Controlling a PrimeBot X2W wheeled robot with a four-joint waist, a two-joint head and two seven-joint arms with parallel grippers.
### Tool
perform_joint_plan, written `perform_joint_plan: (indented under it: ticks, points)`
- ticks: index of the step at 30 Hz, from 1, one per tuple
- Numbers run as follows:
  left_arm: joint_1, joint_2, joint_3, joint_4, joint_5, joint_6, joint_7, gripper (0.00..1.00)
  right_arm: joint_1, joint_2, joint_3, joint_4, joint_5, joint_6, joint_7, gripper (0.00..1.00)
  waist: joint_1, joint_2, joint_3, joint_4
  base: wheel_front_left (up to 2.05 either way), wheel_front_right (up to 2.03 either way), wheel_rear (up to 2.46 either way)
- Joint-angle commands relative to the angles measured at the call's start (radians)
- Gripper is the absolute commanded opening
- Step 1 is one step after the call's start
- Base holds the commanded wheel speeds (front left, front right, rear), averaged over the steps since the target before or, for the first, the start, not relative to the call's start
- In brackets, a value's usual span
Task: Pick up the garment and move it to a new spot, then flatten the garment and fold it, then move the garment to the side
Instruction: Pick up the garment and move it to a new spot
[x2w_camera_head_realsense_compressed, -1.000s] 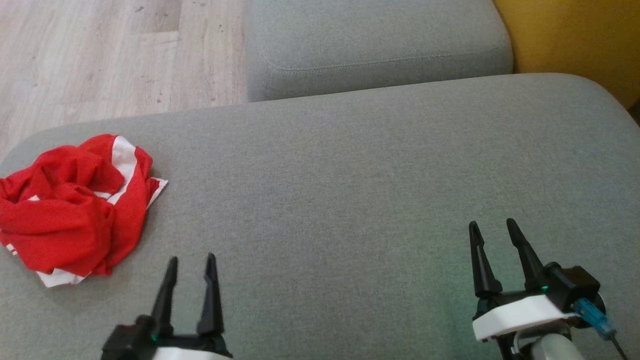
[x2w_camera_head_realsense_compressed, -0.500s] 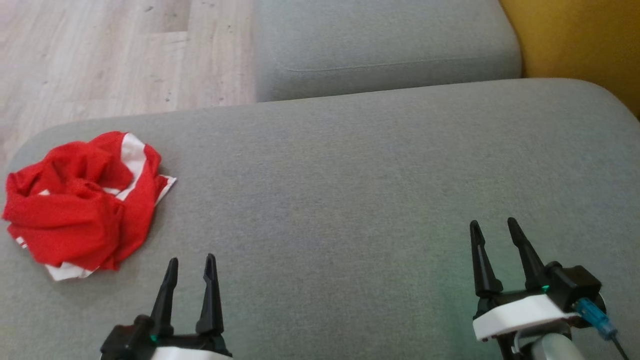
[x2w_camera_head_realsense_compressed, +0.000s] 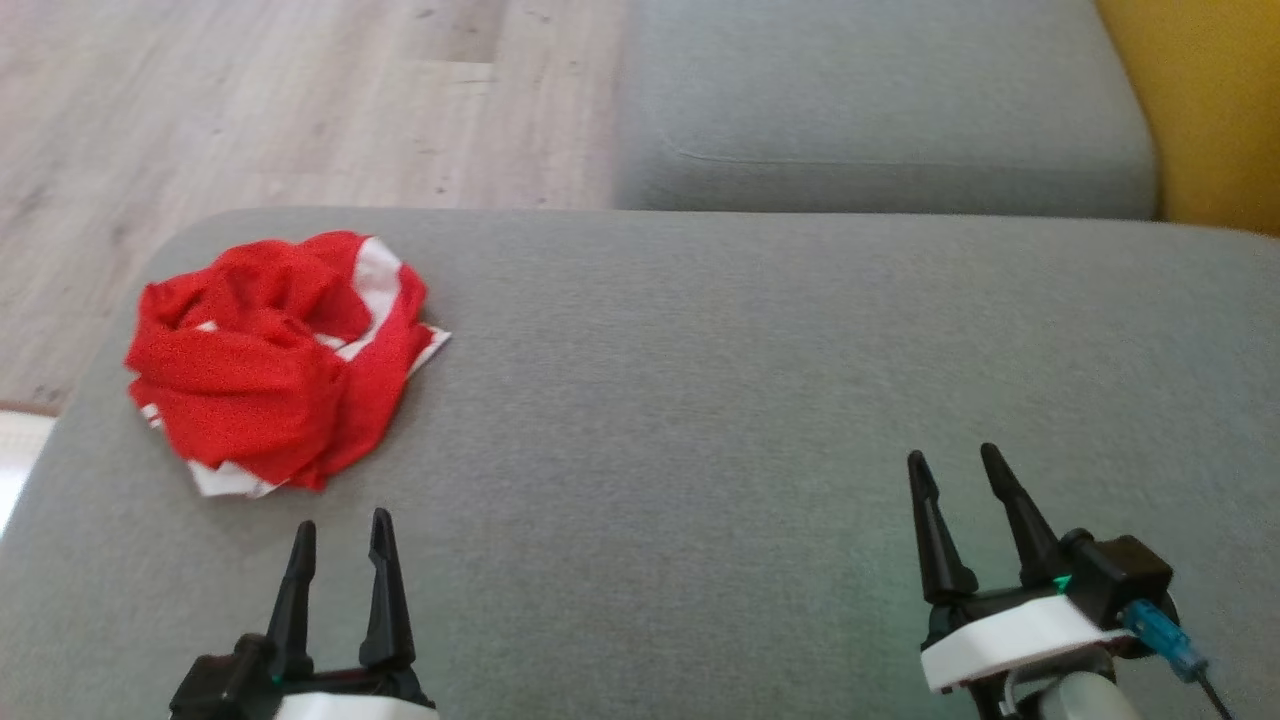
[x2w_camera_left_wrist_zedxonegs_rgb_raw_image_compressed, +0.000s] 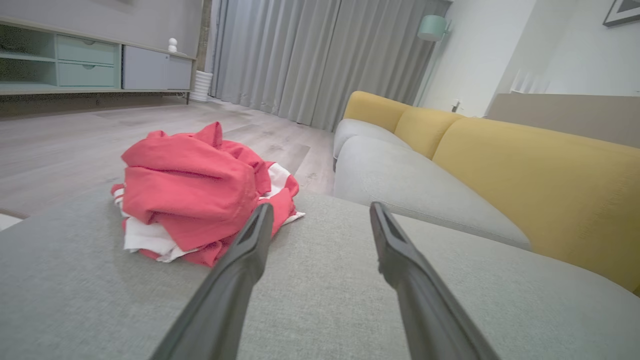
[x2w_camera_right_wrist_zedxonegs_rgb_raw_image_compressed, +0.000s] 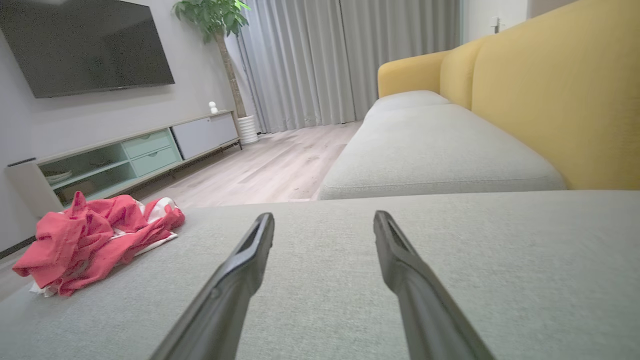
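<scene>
Two grippers sit low in the head view, the left gripper (x2w_camera_head_realsense_compressed: 342, 520) and the right gripper (x2w_camera_head_realsense_compressed: 952, 453), each with its dark fingers (x2w_camera_head_realsense_compressed: 382, 590) spread apart and nothing between them. The red-and-white garment (x2w_camera_head_realsense_compressed: 275, 360) lies crumpled in a heap on the grey seat cushion (x2w_camera_head_realsense_compressed: 700, 400), near that cushion's left end and just beyond the left gripper. The right gripper is well apart from it. The step in hand looks to be the first pick-up, not yet begun. The left arm is the natural one to reach, and the broad bare stretch towards the cushion's middle offers a good new spot.

In the left wrist view the heap rises just ahead and to the left of the fingers. One fingertip overlaps the heap's near hem here, though whether it touches the cloth cannot be told. A good grasp would swing the wrist leftward, come down over a raised red fold near the top and pinch a thick bunch. The thin white edge lying flat on the cushion would likely slip or drag.

In the right wrist view the garment lies far to the left, with bare cushion ahead of the parted fingers. That arm would do best to keep clear until the garment is set down, then help spread it flat.
</scene>
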Motion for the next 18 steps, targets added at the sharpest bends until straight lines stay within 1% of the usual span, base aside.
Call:
perform_joint_plan:
  ticks: [1, 6, 14, 18]
  points:
    - [-0.019, -0.002, 0.04, -0.028, 0.012, 0.003, -0.011, 1.0, -0.015, -0.007, 0.032, -0.028, 0.006, -0.001, -0.011, 1.0, 0.0, 0.0, -0.01, 0.034, 0.0, 0.0, 0.0]
    - [-0.01, -0.002, 0.06, -0.036, 0.02, 0.003, -0.011, 1.0, -0.008, -0.007, 0.05, -0.025, 0.014, -0.001, -0.011, 1.0, 0.0, 0.0, -0.022, 0.086, 0.0, 0.0, 0.0]
    - [-0.001, -0.002, 0.089, -0.041, 0.033, -0.004, -0.011, 1.0, 0.002, -0.007, 0.084, -0.024, 0.028, -0.001, -0.011, 1.0, 0.0, 0.0, -0.028, 0.139, 0.0, 0.0, 0.0]
    - [0.001, -0.002, 0.105, -0.046, 0.038, -0.007, -0.011, 1.0, 0.005, -0.007, 0.098, -0.024, 0.034, -0.001, -0.011, 1.0, 0.0, 0.0, -0.027, 0.155, 0.0, 0.0, 0.0]
